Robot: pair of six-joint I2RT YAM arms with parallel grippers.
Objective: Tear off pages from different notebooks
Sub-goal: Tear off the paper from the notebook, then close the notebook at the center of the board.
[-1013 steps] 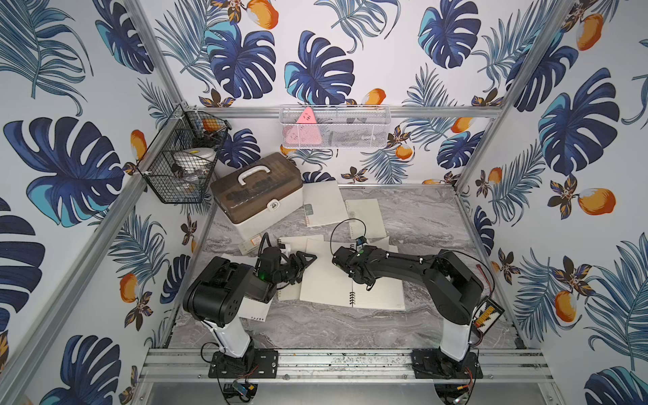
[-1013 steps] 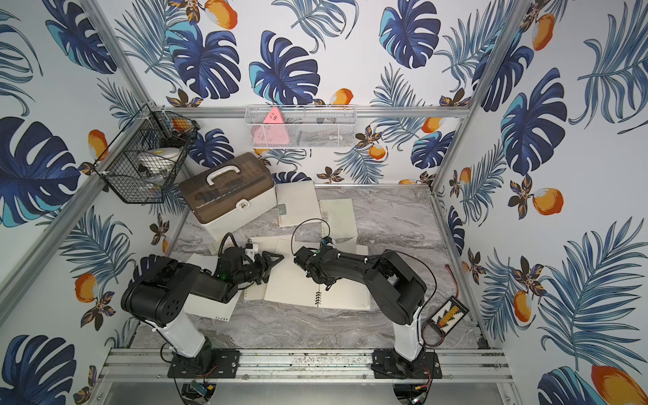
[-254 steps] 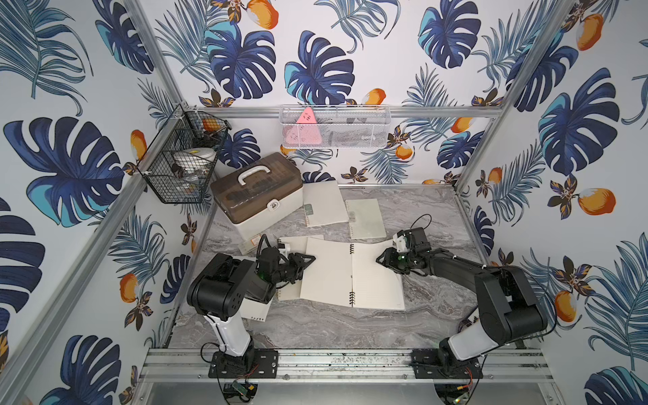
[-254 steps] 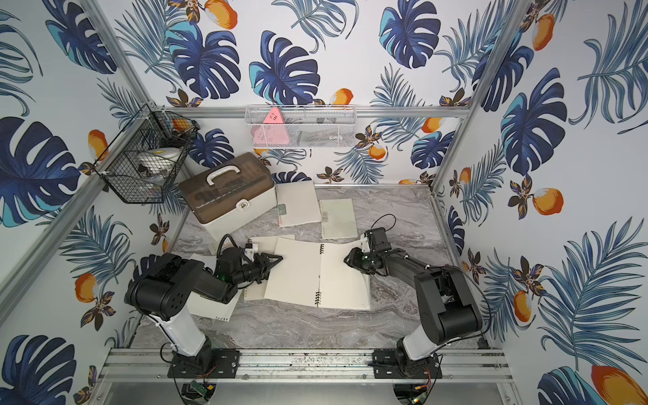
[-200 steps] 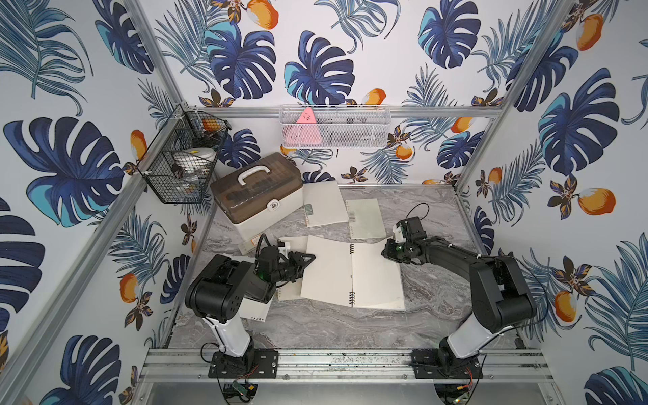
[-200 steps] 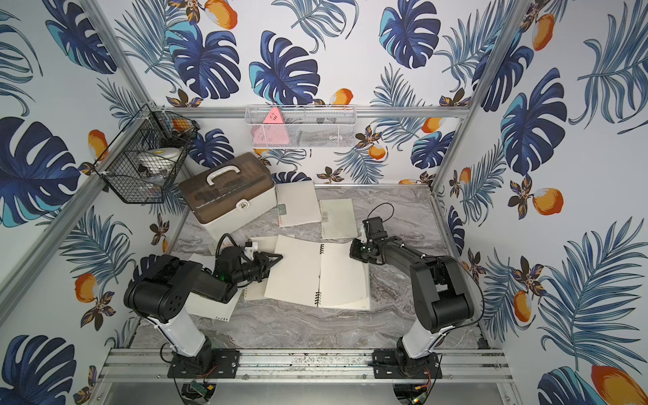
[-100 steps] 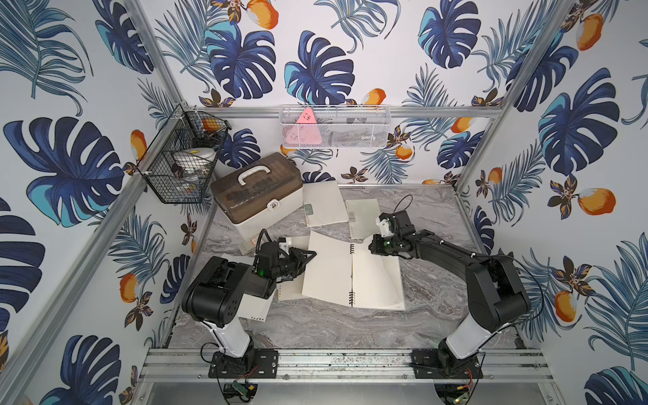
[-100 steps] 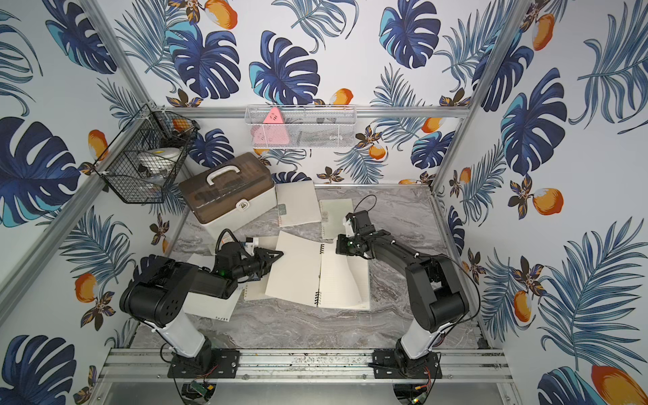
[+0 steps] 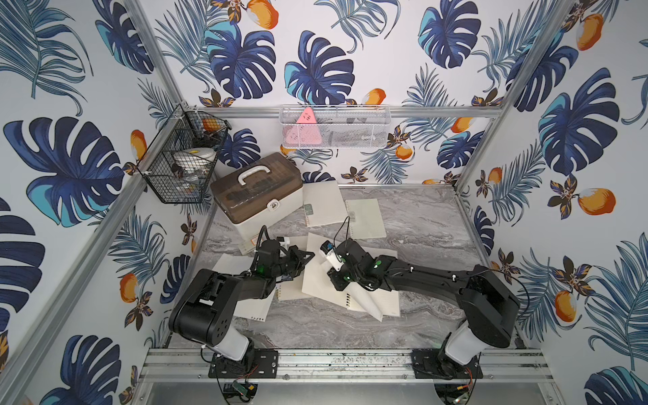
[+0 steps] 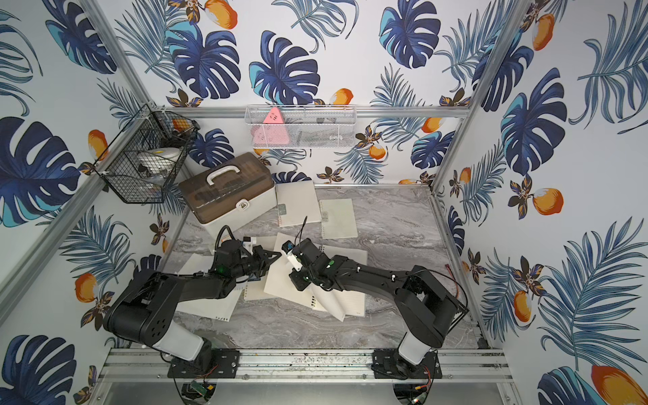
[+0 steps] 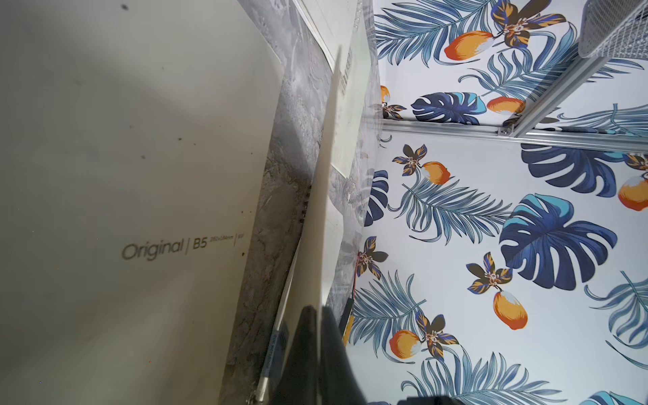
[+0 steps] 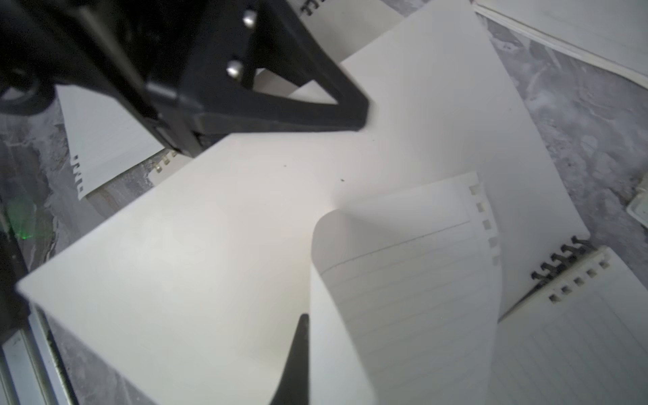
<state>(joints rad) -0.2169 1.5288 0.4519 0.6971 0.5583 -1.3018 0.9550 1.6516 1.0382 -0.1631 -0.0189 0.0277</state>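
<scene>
With the left gripper (image 9: 309, 257) clamped on the cover (image 12: 210, 228) of the open notebook (image 9: 385, 305) in front of the box (image 9: 256, 196), our right gripper (image 9: 333, 278) — pinching its half-freed page (image 12: 403, 298) — should peel steadily along the coil (image 12: 561, 259).

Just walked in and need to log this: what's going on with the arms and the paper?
The work is on the open notebook in the middle of the table. The left tool is shut on the edge of its opened cover, and the right tool is shut on a lined page. That page curls upward, and the holed edge that shows is off the coil.
</scene>
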